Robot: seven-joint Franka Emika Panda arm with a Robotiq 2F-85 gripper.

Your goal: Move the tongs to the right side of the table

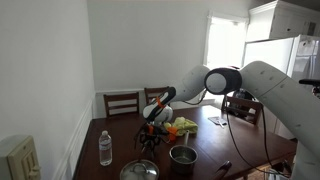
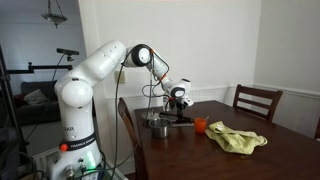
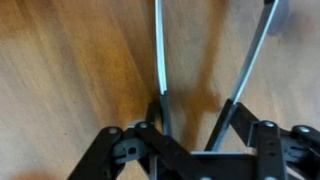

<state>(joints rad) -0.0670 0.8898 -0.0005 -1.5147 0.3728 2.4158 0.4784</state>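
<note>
Close to the worktop [image 3: 60, 70], near the pot [image 1: 182, 154], the tongs [image 3: 160, 50] appear about to be pinched across both thin arms by the jaws, so a slip or twist out of the grasp could be caused by the springy arms being squeezed unevenly

The white arm [image 1: 262, 85] came in from the frame's right edge and bent down to the pincer [image 1: 150, 138], which hung low over the dark counter [image 1: 125, 136]. Whether the pincer gripped anything was too small to tell. Just beside the pincer, on the frame's right, lay a small orange item [image 1: 170, 130] and a yellow-green cloth [image 1: 186, 125]. In front of the pincer, toward the camera, stood a metal pot [image 1: 183, 156] and a round shiny lid or bowl [image 1: 139, 171]. A clear water bottle [image 1: 105, 148] stood near its opposite side. Beyond the pincer, wooden chairs [image 1: 122, 102] stood by the wall.
</note>
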